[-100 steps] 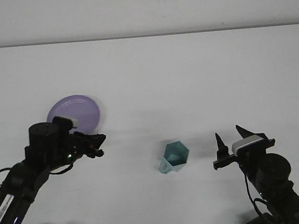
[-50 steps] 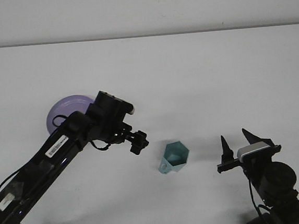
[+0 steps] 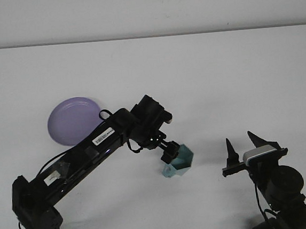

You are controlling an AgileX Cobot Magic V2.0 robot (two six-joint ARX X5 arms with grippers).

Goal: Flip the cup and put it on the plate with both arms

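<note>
The left arm is stretched out low across the table, running from its base at the lower left up and to the right, with the wrist bent downward at the far end. The left gripper is brought down onto the left edge of the cup, its dark tip overlapping the rim; whether the jaws are spread or closed there cannot be told, nor whether the cup is gripped.

The cup, teal and faceted, is seen standing upright on the table right of centre, its opening turned up and toward the camera, with a small handle at its lower left.

The plate, purple and round, is set flat on the table to the left, well apart from the cup and partly behind the arm's upper link.

The right arm is held folded at the lower right, and the right gripper is pointed upward with its two fingers spread apart and nothing between them, near the cup but clear of it.
</note>
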